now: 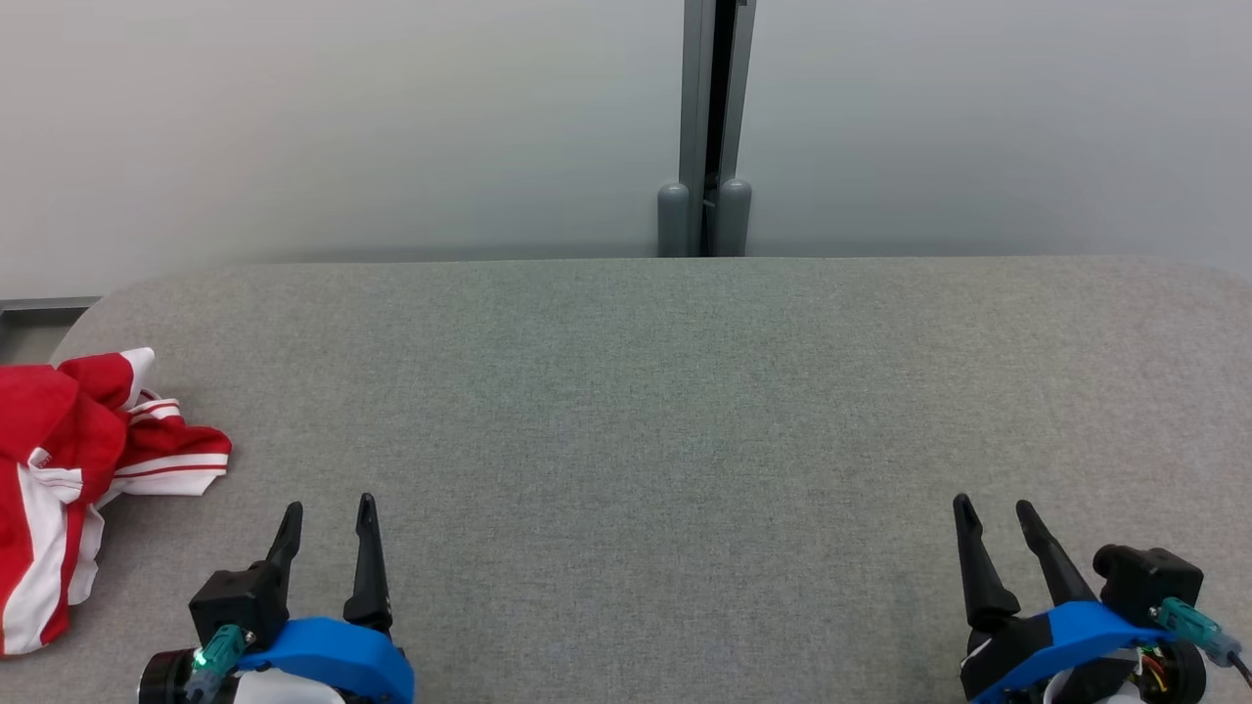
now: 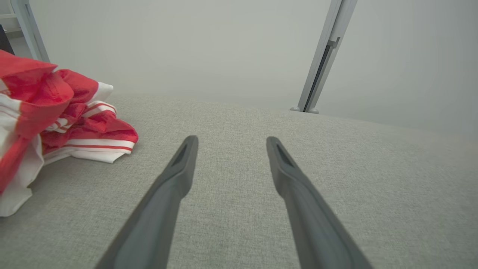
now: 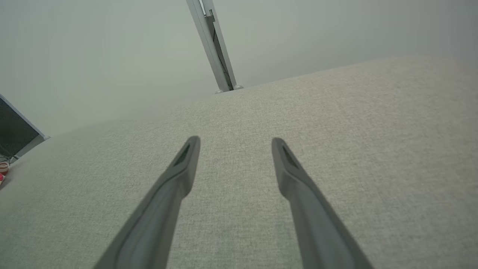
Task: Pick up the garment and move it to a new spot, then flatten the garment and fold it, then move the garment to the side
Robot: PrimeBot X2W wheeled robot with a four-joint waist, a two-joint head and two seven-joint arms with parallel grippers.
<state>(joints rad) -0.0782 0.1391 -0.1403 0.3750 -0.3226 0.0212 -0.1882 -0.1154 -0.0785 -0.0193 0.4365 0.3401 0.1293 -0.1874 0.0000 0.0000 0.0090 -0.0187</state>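
Note:
The garment [image 1: 78, 460] is red with white stripes and lies crumpled in a heap at the left edge of the grey fabric table [image 1: 646, 411]. Seen from the left wrist, the garment [image 2: 56, 123] bunches up at the left, apart from the fingers. My left gripper [image 1: 329, 508] hovers near the front edge, just right of the heap, open and empty. At the front right my right gripper [image 1: 995, 506] also stands open with nothing in it. In the wrist views the left gripper [image 2: 229, 140] and the right gripper [image 3: 235, 141] hover over bare cloth.
A grey metal post [image 1: 706, 127] rises behind the table's far edge against a pale wall. The table's corners are rounded. A dark panel [image 3: 13, 129] stands beyond the table's left end.

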